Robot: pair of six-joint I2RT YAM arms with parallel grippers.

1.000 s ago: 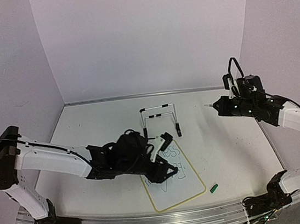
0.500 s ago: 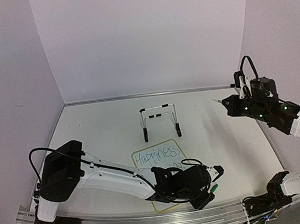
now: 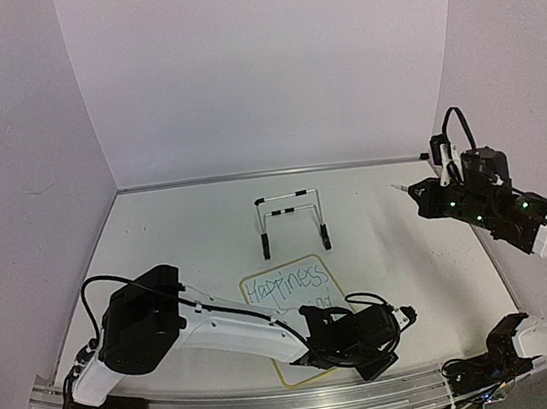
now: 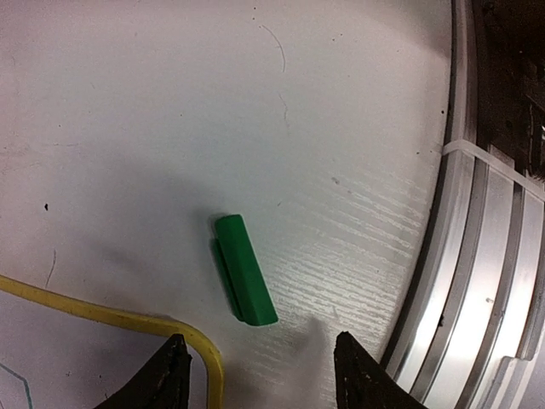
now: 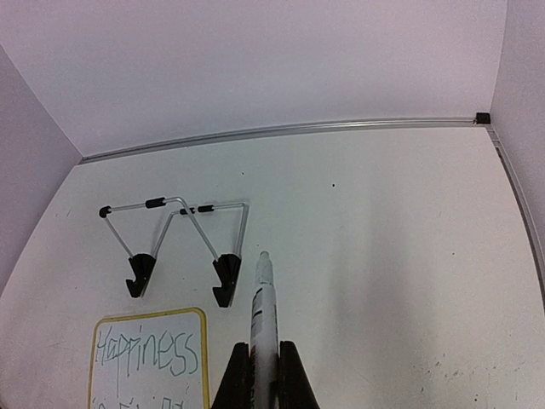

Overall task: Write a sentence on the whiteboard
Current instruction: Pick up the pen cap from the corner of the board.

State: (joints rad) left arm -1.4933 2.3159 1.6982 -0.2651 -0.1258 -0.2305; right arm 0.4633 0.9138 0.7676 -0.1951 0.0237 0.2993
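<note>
The whiteboard [image 3: 267, 304] lies flat near the front middle, and its yellow rim shows in the left wrist view [image 4: 128, 319]. The sentence [image 3: 284, 284] shows its green word "Happiness"; the second line is mostly hidden under my left arm. The word also shows in the right wrist view [image 5: 145, 351]. My left gripper [image 4: 260, 375] is open, low over the table just right of the board's near corner, with a green pen cap [image 4: 244, 269] lying just ahead of its fingers. My right gripper [image 5: 265, 375] is shut on the white pen [image 5: 264, 315], held high at the right [image 3: 419, 195].
A metal wire stand [image 3: 291, 220] with black feet stands behind the board and also shows in the right wrist view [image 5: 174, 243]. The aluminium rail [image 4: 477, 256] at the table's front edge runs close to the right of my left gripper. Walls enclose the table.
My left arm has swung off the board to its near right corner, uncovering "Happiness" and coming down over the green cap. My right arm has drifted slightly right with the pen.
</note>
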